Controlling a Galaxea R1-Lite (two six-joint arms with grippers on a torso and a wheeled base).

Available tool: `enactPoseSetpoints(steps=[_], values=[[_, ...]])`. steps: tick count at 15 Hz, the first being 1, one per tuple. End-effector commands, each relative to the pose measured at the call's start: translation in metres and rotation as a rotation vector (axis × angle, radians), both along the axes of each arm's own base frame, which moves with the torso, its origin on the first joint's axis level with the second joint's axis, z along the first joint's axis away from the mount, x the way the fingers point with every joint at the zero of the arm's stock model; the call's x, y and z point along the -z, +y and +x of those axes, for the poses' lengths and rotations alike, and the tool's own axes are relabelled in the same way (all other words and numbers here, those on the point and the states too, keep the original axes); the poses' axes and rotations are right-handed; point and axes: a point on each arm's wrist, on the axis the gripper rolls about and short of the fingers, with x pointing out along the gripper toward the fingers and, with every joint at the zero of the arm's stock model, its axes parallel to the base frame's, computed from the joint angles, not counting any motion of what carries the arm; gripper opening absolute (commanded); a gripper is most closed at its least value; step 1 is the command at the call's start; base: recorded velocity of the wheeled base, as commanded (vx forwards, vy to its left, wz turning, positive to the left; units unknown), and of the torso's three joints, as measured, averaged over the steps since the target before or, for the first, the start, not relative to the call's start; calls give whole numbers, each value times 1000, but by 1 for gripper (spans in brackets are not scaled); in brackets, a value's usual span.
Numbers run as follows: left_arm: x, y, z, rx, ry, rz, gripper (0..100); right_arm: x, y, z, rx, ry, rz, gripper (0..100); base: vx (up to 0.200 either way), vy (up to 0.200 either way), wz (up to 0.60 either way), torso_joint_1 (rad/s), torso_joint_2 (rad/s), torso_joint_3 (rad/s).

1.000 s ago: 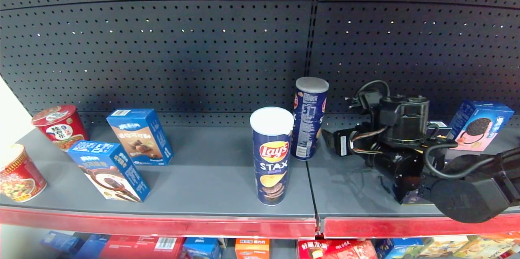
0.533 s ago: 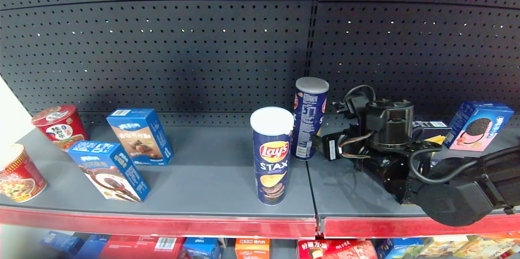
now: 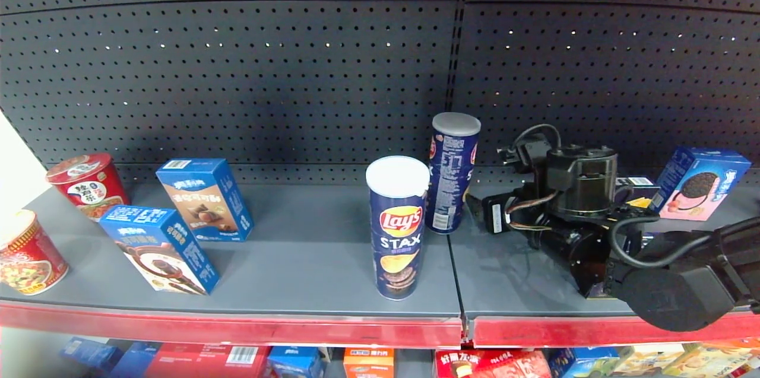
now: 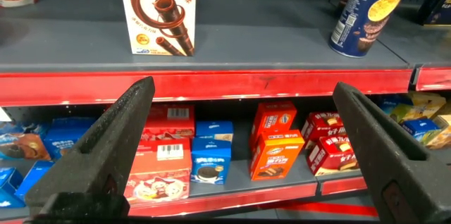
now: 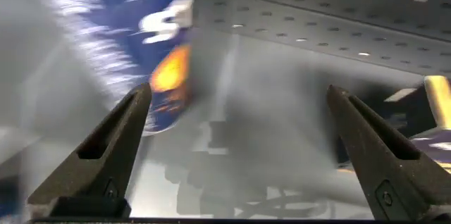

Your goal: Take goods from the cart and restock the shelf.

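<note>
A front chip can (image 3: 397,226) and a rear chip can (image 3: 452,173) are stood mid-frame on the shelf (image 3: 297,253), and the right gripper (image 5: 237,90) and left gripper (image 4: 243,83) are held wide open, empty, with the right one still beside the rear chip can.

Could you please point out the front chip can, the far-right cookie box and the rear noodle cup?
front chip can (image 3: 396,235), head view, on its label.
cookie box (image 3: 700,188), head view, front face.
rear noodle cup (image 3: 92,191), head view, side wall.
</note>
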Motion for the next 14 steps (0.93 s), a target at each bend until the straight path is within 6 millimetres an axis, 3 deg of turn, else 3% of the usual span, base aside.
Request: enactPoseSetpoints(steps=[1,4,14], values=[[0,0,0,0,1,-1,100,1,-3,4,16,1,-3,100,0,0,0,0,0,0],[0,0,0,0,-1,-1,100,2,-8,23,58,-9,1,100,0,0,0,0,0,0],[0,0,0,0,-1,-1,100,11,10,28,8,-12,9,100,0,0,0,0,0,0]])
